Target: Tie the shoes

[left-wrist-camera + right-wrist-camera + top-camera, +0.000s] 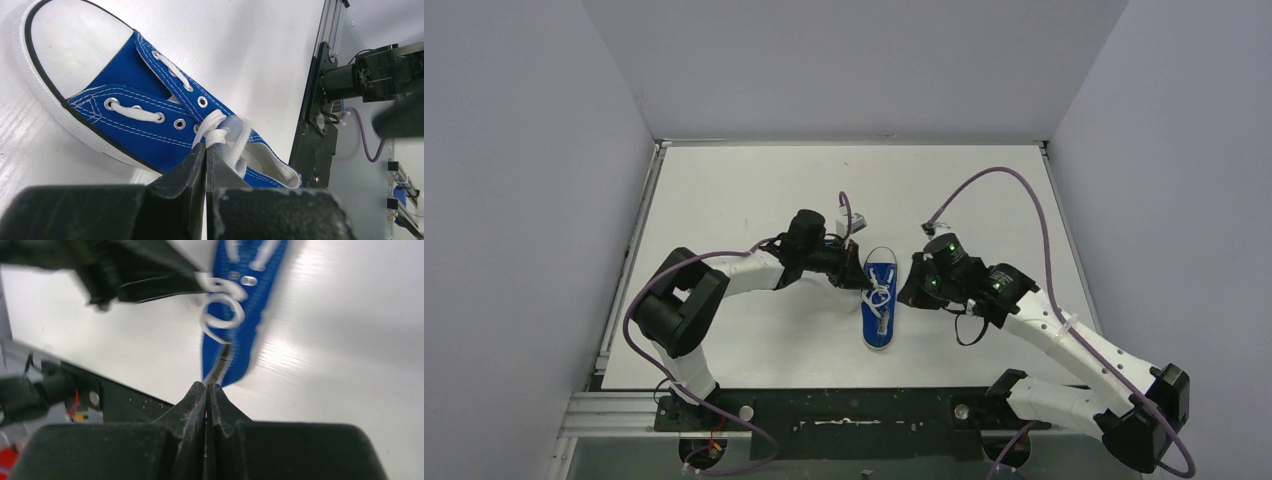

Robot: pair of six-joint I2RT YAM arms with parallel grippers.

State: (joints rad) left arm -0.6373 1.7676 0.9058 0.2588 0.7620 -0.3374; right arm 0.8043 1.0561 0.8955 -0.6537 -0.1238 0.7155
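The blue sneaker [880, 305] lies on the white table, white toe cap pointing away from the arms and heel toward them. Its white laces [879, 296] lie loose over the tongue. My left gripper [862, 279] reaches in from the shoe's left side. In the left wrist view the left gripper [207, 146] is shut on a folded bit of white lace [216, 134] near the top eyelets of the sneaker [135, 100]. My right gripper [908, 291] hovers just right of the shoe. In the right wrist view the right gripper [206, 385] is shut with nothing between its fingers, and the blurred sneaker [245, 325] lies ahead.
A black base rail [844, 410] runs along the near table edge and also shows in the left wrist view [310, 130]. Purple cables [984, 185] loop above both arms. A small white object [844, 219] sits behind the left wrist. Grey walls enclose the table.
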